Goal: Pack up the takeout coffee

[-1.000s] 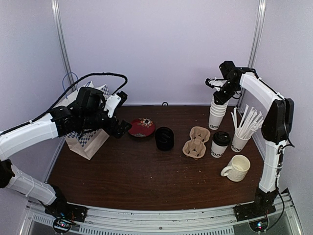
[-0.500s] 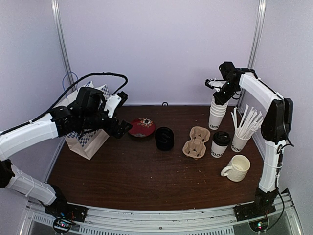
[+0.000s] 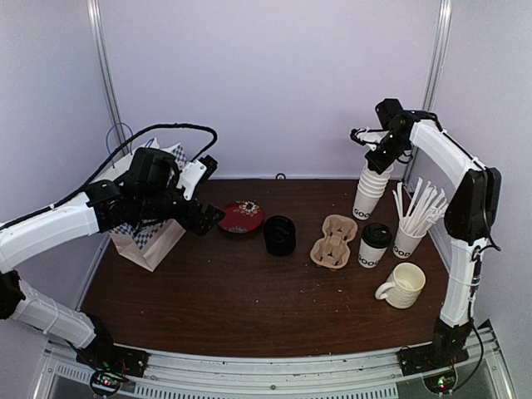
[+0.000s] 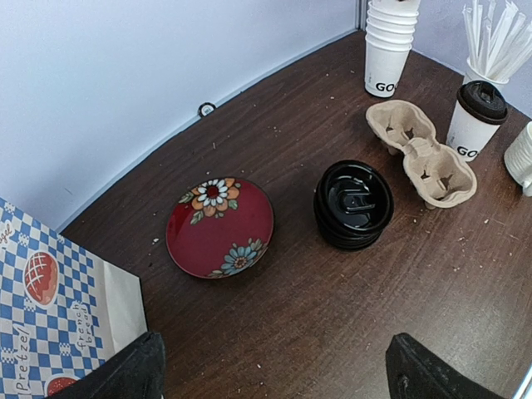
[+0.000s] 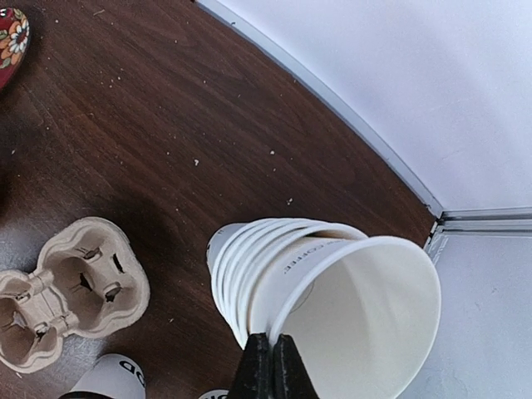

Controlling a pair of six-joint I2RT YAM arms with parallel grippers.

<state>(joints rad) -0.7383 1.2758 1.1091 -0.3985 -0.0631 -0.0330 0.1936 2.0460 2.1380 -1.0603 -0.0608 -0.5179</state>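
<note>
- Far left of the pulp carrier [image 3: 334, 242]: checkered paper bag [image 3: 154, 245], with the left arm crossing in front of it.
- Left of the carrier, over the table [image 3: 216, 291]: left gripper [image 4: 274, 353], fingers [image 4: 137, 374] wide apart and holding nothing. Only their tips show in the wrist view.
- Nearer the carrier: red floral plate [image 4: 219, 228], then stack of black lids [image 4: 353, 204]. Lid count unclear.
- Carrier: both wells empty.
- Just right of the carrier: lidded cup [image 3: 374, 245], upright, lettering partly turned away.
- Behind the carrier's right end: stack of lidless cups [image 3: 369, 195]. The right gripper [image 5: 268, 349] has its fingers together, pinching the rim of the tilted top cup [image 5: 366, 324].
- Farther right: mug [image 3: 405, 285].
</note>
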